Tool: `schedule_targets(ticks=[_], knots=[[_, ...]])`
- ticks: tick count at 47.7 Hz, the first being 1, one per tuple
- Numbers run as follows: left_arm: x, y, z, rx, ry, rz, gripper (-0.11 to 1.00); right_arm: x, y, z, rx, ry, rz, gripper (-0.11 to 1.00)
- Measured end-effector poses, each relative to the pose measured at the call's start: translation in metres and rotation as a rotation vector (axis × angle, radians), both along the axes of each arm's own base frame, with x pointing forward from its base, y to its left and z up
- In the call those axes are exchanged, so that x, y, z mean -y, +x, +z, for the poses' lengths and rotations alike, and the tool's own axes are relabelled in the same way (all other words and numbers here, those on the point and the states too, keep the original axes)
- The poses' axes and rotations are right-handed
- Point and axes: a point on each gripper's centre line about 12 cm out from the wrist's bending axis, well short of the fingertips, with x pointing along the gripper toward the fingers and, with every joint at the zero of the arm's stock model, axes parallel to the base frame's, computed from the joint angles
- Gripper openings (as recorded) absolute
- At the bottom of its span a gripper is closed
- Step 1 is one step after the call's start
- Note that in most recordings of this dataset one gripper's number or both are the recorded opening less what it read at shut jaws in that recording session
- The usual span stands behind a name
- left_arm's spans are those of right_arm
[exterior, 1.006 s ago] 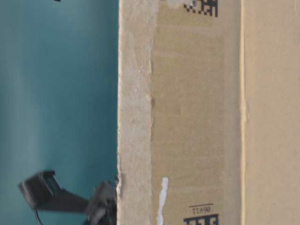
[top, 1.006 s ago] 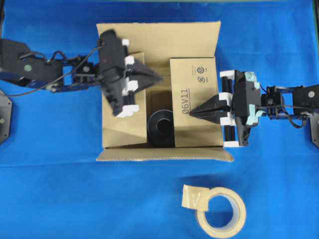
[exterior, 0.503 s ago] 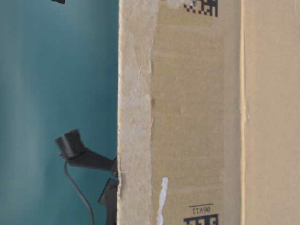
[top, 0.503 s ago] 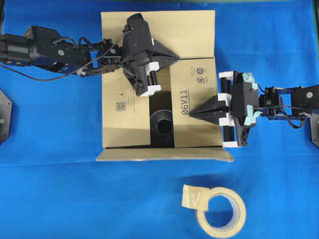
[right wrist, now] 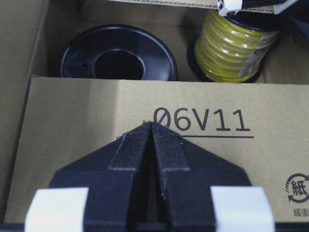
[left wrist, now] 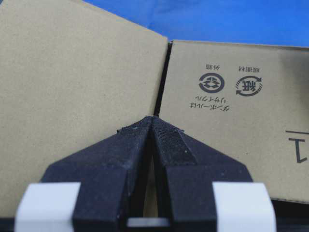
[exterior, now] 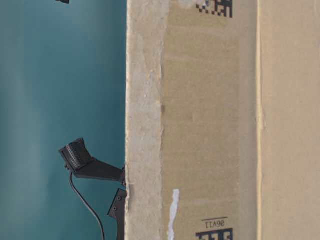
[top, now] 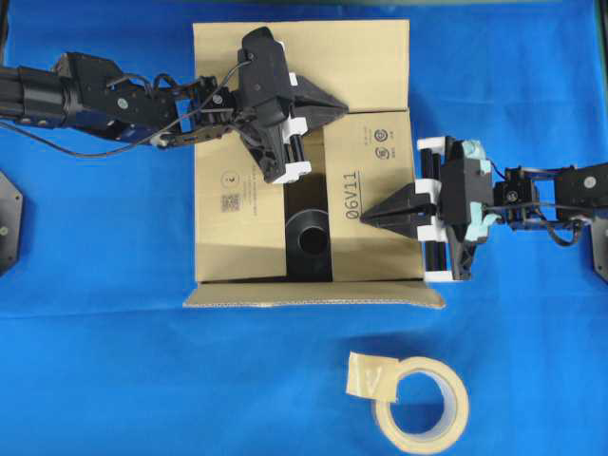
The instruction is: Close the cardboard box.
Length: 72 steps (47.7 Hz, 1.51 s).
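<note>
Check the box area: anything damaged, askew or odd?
Mostly tidy. The cardboard box shows wear: a ragged, frayed flap edge and a torn white tape strip in the table-level view. The tape roll lies outside on the cloth, its loose end sticking out.

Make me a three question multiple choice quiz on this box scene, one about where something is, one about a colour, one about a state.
1. Where does the tape roll lie?
A. inside the box
B. on the cloth beside the cardboard box
C. in a gripper

2. What colour is the wire on the spool inside the box?
A. yellow
B. red
C. white

3. How do the right gripper jaws stand?
A. wide open
B. clamped on the roll
C. shut, holding nothing

Answers:
1 B: the overhead view shows it on the blue cloth, apart from the box.
2 A: the right wrist view shows yellow windings.
3 C: the fingers meet above the 06V11 flap.
</note>
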Motion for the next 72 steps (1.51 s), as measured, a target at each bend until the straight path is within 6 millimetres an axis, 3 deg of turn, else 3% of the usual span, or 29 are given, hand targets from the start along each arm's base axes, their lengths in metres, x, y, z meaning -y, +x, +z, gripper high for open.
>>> schedule_targets(ticks=[15, 23, 30, 37, 42, 51, 63, 72], knots=[[0.001, -0.002, -0.003, -0.006, -0.008, 0.003, 0.00, -0.027, -0.012, 0.050, 0.087, 0.011, 0.088, 0.00], [0.001, -0.003, -0.004, -0.007, -0.009, 0.003, 0.00, -0.052, -0.032, 0.088, 0.192, 0.026, 0.182, 0.00], [0.001, -0.003, -0.004, -0.007, -0.009, 0.003, 0.00, -0.078, -0.053, 0.105, 0.256, 0.047, 0.285, 0.00], [0.001, -0.004, -0.005, -0.009, -0.010, 0.003, 0.00, -0.103, -0.064, 0.100, 0.244, 0.056, 0.380, 0.00], [0.001, -0.003, -0.005, -0.010, -0.010, 0.003, 0.00, -0.118, -0.067, 0.083, 0.193, 0.051, 0.435, 0.00], [0.001, -0.004, -0.005, -0.009, -0.013, 0.004, 0.00, -0.127, -0.058, 0.055, 0.133, 0.037, 0.449, 0.00], [0.001, -0.005, -0.006, -0.012, -0.015, 0.004, 0.00, -0.126, -0.054, 0.047, 0.117, 0.030, 0.440, 0.00], [0.001, -0.005, -0.007, -0.013, -0.017, 0.005, 0.00, -0.098, -0.047, 0.053, 0.140, 0.025, 0.346, 0.00]])
